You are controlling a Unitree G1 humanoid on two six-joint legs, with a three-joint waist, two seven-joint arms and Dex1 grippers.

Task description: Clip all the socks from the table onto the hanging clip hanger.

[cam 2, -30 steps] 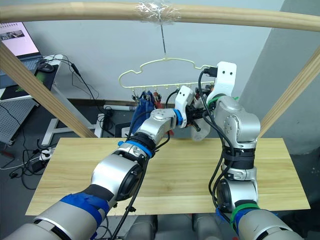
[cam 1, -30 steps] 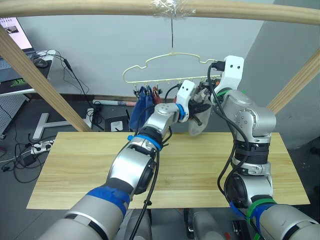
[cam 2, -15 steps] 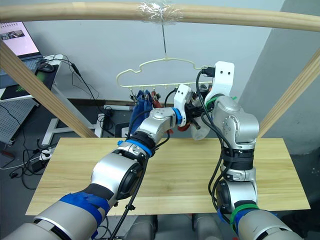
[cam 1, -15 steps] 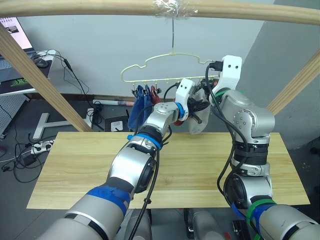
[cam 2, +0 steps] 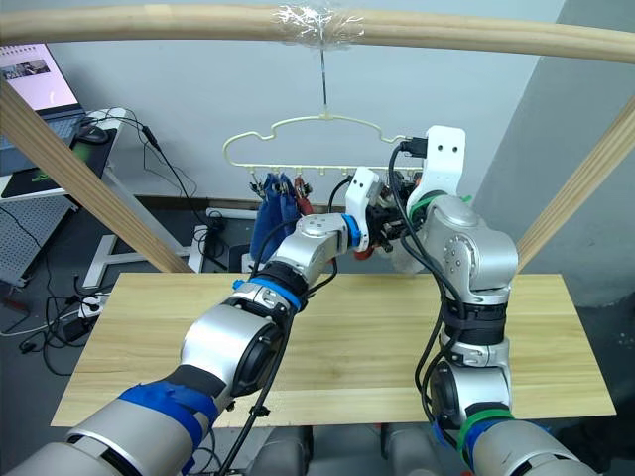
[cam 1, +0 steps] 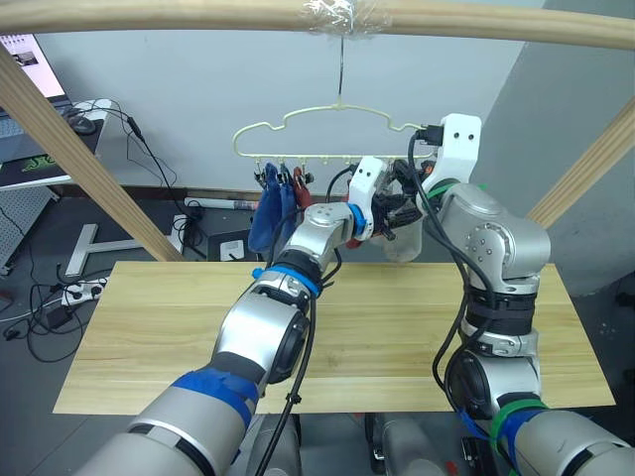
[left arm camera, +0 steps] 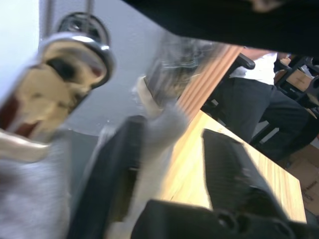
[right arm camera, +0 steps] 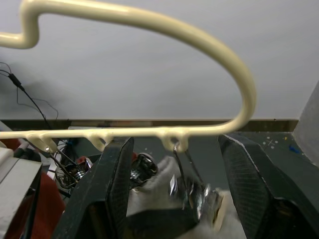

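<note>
The tabletop (cam 1: 149, 327) was seen bare of socks, so the last clipping was judged to be in hand. The clip hanger (cam 1: 298, 123) was hung by its hook from a wooden pole (cam 1: 149, 15), with blue socks (cam 1: 266, 213) and a rust-red sock (cam 1: 303, 184) clipped at its left end. A light grey sock (cam 1: 405, 238) was held up at the right-end clips between both arms. The right gripper (right arm camera: 172, 199) was seen with its fingers spread wide on either side of a metal clip (right arm camera: 192, 191) and grey fabric; the left gripper (left arm camera: 172, 174) had its fingers parted too, one lying against the sock. Next, the grippers would need drawing clear of the clipped sock. The crowded cables and close-set grippers were judged the main hindrance
</note>
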